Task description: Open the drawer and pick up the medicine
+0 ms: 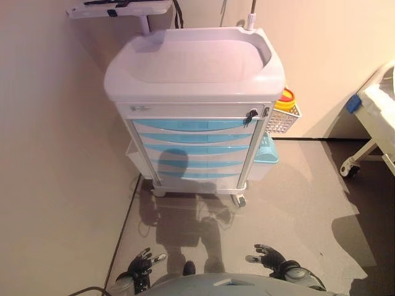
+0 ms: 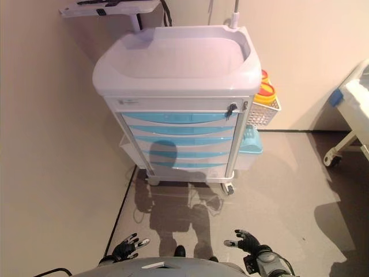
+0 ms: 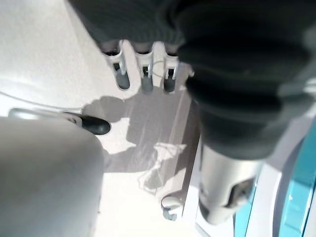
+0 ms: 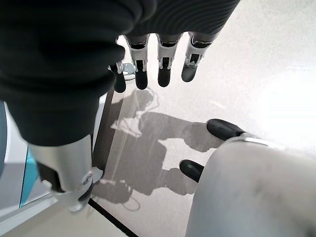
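A white medical cart (image 1: pixel 194 68) stands ahead of me against the wall, its tray top bare as far as I can see. Below the top sits a stack of light blue drawers (image 1: pixel 196 150), all pushed in flush, with a small dark lock (image 1: pixel 250 115) at the upper right corner of the top one. The medicine shows in no view; I cannot tell where it lies while the drawers are closed.

My left hand (image 1: pixel 143 264) hangs low at my side, well apart from the cart, fingers straight and relaxed, holding nothing. My right hand (image 1: pixel 269 254) hangs the same way on the other side, fingers loosely spread and empty.

From my head I can see a white wire basket (image 1: pixel 283 119) hooked on the cart's right side with a yellow container (image 1: pixel 286 101) in it, a light blue bin (image 1: pixel 266 150) beneath that, and part of a bed frame (image 1: pixel 370 117) far to the right. A side shelf (image 1: pixel 118 8) juts out behind the cart at upper left.

The wrist views lose all of that. The left one shows my fingers (image 3: pixel 146 74) over grey floor (image 3: pixel 49 54), plus one cart caster (image 3: pixel 170 207) and a sliver of blue drawer front. The right one shows my fingers (image 4: pixel 165 64) above floor, plus a sliver of blue drawer front
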Controlling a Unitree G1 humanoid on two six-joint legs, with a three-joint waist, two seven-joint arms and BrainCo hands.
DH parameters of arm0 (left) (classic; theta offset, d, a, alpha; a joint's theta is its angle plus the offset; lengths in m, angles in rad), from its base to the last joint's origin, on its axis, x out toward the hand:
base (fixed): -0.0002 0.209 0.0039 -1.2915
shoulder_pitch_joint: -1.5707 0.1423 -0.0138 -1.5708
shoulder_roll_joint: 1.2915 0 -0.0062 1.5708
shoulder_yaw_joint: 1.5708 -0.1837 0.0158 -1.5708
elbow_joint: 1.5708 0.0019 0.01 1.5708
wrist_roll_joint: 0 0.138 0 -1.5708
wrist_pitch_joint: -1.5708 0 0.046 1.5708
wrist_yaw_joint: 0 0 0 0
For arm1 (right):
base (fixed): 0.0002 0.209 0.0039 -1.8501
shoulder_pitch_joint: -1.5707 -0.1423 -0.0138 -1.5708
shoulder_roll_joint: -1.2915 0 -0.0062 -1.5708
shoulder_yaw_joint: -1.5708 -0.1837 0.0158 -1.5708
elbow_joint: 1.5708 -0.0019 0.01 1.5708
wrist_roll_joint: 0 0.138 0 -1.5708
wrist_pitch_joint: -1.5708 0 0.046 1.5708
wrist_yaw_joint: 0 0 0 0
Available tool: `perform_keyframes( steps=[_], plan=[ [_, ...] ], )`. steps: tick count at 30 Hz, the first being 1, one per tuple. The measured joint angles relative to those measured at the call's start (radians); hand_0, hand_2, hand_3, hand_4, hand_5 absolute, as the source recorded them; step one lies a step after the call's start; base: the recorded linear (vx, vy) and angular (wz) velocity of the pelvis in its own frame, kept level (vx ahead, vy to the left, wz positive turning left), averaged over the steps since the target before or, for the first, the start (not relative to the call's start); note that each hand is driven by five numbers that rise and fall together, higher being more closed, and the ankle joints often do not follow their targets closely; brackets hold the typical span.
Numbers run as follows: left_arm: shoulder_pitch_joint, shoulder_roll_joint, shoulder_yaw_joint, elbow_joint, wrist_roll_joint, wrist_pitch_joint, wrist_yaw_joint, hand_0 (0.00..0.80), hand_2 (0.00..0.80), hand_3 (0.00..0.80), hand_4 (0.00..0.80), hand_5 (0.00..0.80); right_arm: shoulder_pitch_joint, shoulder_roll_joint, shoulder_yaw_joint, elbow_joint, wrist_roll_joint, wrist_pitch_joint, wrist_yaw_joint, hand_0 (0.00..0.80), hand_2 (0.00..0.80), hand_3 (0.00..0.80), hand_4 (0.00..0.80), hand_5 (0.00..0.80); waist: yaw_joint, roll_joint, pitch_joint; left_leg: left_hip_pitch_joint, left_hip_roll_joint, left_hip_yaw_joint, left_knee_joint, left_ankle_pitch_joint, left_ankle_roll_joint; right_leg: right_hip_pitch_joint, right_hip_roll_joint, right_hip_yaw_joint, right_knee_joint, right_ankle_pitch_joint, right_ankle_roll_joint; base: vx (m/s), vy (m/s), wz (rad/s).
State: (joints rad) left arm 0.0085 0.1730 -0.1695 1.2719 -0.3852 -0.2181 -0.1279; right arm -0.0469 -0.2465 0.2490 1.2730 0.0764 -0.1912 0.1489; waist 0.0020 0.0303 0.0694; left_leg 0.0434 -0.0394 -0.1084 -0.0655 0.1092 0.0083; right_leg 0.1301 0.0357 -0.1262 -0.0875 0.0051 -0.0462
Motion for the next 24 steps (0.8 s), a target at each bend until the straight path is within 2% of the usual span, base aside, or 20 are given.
perform_keyframes(
  steps=[5, 14, 24],
  plan=[
    [-0.020, 0.008, -0.080, -0.002, 0.094, -0.044, -0.005, 0.000, 0.000, 0.000, 0.000, 0.000, 0.004, -0.001, 0.000, 0.004, 0.000, 0.006, -0.009, 0.000, 0.000, 0.000, 0.000, 0.000, -0.004, 0.001, -0.006, 0.013, 0.005, 0.010, -0.014, 0.004, -0.001, -0.001, 0.002, 0.007, 0.001, 0.000, 0.000, -0.054, -0.016, -0.06],
    [-0.028, -0.011, -0.081, -0.002, 0.092, -0.046, 0.043, 0.000, 0.000, 0.000, 0.000, 0.000, 0.012, 0.016, 0.000, 0.024, -0.001, 0.017, -0.009, 0.000, 0.000, 0.000, 0.000, 0.000, -0.005, -0.025, -0.018, 0.020, 0.007, 0.027, -0.023, 0.003, 0.001, 0.001, 0.003, 0.022, -0.001, 0.000, 0.000, -0.005, -0.016, -0.04],
    [-0.026, 0.003, -0.069, 0.000, 0.091, -0.041, 0.053, 0.000, 0.000, 0.000, 0.000, 0.000, 0.017, 0.016, -0.001, 0.025, 0.000, 0.006, -0.017, 0.000, 0.000, 0.000, 0.000, 0.000, -0.003, -0.027, -0.009, 0.019, 0.006, 0.029, -0.028, 0.000, 0.006, 0.002, 0.002, 0.026, 0.000, 0.000, 0.000, 0.014, 0.007, 0.00]
  ],
)
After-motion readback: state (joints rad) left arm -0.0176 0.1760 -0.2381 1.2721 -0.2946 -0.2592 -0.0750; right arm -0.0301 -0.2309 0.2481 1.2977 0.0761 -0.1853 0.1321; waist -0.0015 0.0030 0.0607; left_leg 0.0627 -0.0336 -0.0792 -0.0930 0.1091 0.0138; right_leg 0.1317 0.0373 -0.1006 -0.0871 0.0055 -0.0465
